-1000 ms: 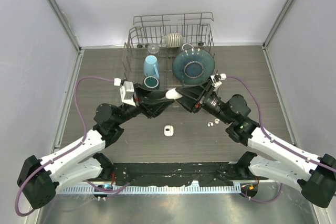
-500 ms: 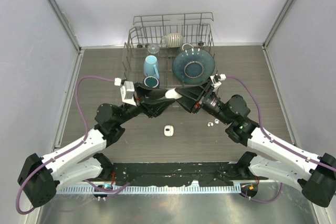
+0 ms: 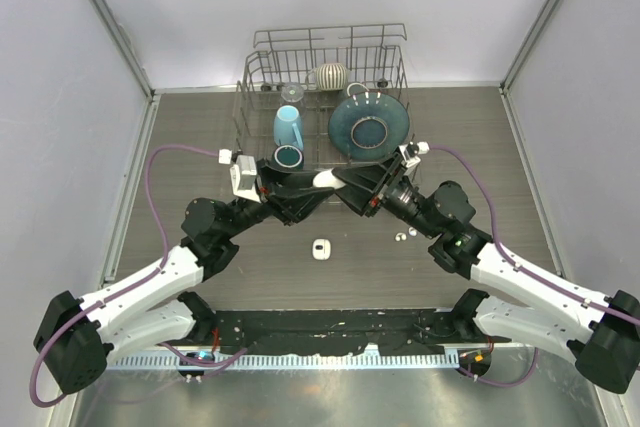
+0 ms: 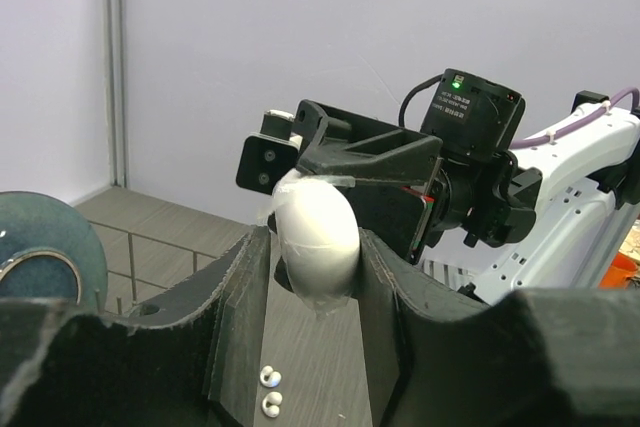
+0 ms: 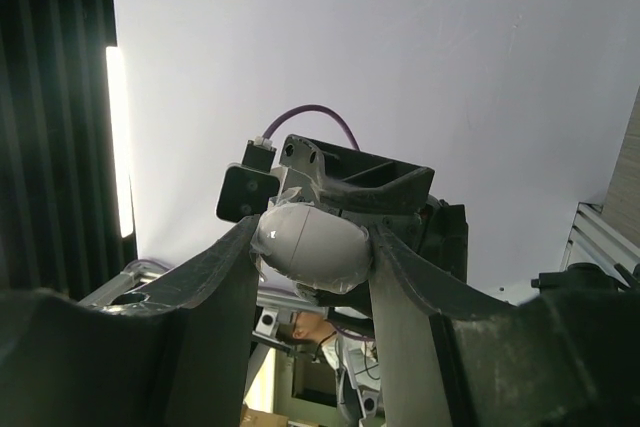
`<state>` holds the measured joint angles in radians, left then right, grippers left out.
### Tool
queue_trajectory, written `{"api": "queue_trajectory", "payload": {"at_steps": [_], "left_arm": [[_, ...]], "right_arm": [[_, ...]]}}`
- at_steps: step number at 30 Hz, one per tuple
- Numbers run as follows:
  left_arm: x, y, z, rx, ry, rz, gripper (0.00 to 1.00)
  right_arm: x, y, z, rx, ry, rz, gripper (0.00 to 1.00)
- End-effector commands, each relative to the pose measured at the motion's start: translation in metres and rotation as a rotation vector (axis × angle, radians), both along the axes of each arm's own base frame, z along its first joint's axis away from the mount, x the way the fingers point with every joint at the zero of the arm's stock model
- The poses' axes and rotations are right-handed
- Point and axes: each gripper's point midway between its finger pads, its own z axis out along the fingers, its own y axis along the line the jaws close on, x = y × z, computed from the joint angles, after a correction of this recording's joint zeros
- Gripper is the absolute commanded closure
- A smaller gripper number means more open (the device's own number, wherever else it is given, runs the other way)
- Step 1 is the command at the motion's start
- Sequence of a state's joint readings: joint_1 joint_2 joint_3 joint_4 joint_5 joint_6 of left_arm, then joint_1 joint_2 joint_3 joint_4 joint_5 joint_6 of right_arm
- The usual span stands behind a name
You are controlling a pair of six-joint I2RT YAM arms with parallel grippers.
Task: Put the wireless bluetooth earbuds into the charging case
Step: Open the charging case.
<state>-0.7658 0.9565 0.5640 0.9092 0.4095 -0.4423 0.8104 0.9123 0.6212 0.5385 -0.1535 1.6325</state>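
Both jaws hide most of the white case (image 3: 325, 179); the earbuds (image 3: 399, 237) show only as specks.

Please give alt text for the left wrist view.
A white charging case is clamped in the left gripper, and the right gripper holds it from the far side. Two earbuds lie on the table below.

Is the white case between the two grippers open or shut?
Shut: the case shows as one smooth pebble, only a thin seam, no lid raised, in both wrist views.
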Motion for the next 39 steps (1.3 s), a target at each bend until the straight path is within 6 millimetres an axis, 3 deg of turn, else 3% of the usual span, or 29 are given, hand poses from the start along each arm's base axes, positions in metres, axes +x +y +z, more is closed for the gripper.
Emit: {"api": "queue_trajectory", "payload": {"at_steps": [1, 8, 16, 33, 35, 39], "left_arm": [[0.001, 0.005, 0.014, -0.051, -0.037, 0.026, 0.56], [0.001, 0.005, 0.016, -0.053, -0.037, 0.025, 0.57], [0.000, 0.005, 0.013, -0.046, -0.026, 0.020, 0.51], [0.002, 0.004, 0.013, -0.047, -0.019, 0.024, 0.54], [0.002, 0.005, 0.014, -0.048, -0.024, 0.027, 0.62], [0.004, 0.004, 0.015, -0.049, -0.018, 0.034, 0.89]], "right_arm": [[-0.005, 0.001, 0.019, 0.042, -0.054, 0.010, 0.99], [-0.006, 0.003, 0.023, 0.046, -0.067, 0.019, 0.99], [-0.008, 0.000, 0.037, 0.066, -0.105, 0.006, 0.99], [-0.009, 0.001, 0.038, 0.075, -0.107, 0.017, 0.99], [-0.009, 0.001, 0.035, 0.079, -0.098, 0.024, 0.99], [-0.008, 0.002, 0.032, 0.076, -0.091, 0.023, 0.99]]}}
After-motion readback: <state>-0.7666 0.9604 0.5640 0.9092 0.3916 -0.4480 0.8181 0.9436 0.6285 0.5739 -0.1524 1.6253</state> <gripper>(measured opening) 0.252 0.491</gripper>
